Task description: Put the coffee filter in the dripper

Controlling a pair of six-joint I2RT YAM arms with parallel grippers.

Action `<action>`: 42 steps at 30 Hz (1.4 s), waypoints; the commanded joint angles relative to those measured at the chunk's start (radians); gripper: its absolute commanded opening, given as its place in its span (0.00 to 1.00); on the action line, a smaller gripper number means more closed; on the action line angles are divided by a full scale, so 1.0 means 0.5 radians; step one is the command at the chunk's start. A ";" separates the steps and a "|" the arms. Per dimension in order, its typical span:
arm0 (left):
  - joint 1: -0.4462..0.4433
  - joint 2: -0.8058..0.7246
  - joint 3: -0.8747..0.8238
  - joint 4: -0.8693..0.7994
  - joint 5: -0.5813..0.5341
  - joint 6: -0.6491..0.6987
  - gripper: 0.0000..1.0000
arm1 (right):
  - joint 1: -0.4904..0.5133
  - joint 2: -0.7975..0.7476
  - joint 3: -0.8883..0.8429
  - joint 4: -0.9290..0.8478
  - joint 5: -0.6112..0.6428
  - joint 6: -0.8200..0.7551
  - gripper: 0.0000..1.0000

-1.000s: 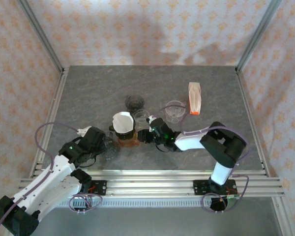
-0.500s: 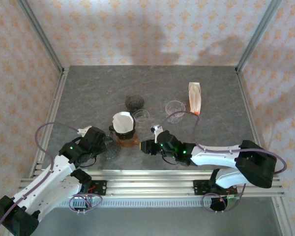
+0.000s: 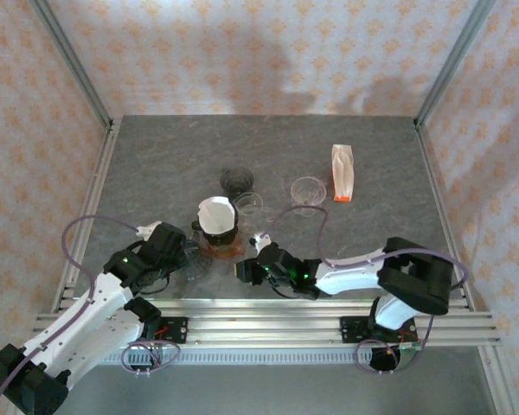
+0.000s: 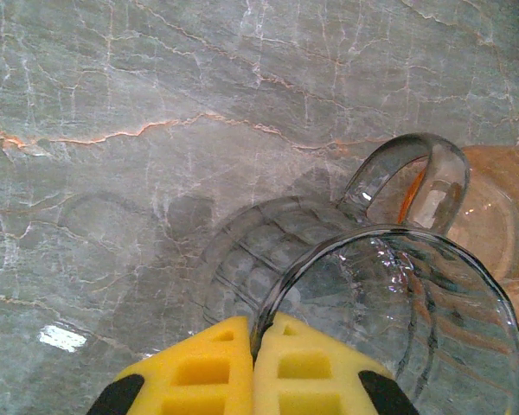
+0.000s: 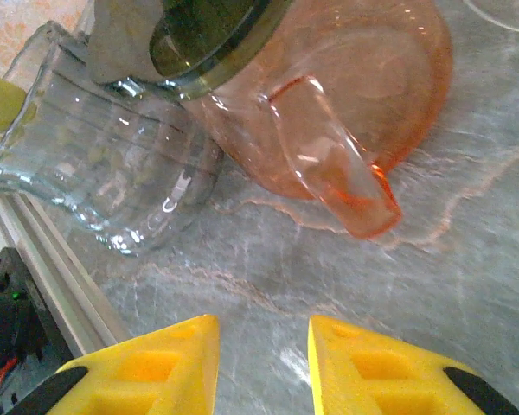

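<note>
Grey marbled table (image 3: 156, 156) is left bare across its far and left parts; clear cups (image 3: 308, 188) are clustered mid-table, and an aluminium rail (image 3: 268, 316) borders the near edge. The white coffee filter (image 3: 214, 214) is seated in the black dripper (image 3: 223, 245). The left gripper (image 4: 253, 346), its arm angled in from the near left, is pinched on the rim of a clear ribbed glass vessel (image 4: 372, 294) just beside the dripper. The right gripper (image 5: 264, 333) is stretched leftward, low near the rail, its fingers spread over bare table before the orange jug's handle (image 5: 329, 164).
</note>
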 commanded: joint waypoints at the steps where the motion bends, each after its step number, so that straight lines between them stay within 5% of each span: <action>1: 0.021 -0.011 -0.019 -0.007 -0.035 -0.004 0.00 | 0.004 0.123 0.107 0.223 0.026 0.036 0.32; 21: 0.021 0.007 -0.021 0.006 -0.041 0.008 0.00 | -0.085 0.623 0.319 0.545 0.139 0.141 0.31; 42: 0.022 0.026 -0.041 0.020 -0.017 -0.004 0.00 | -0.281 0.996 0.797 0.429 -0.014 0.113 0.31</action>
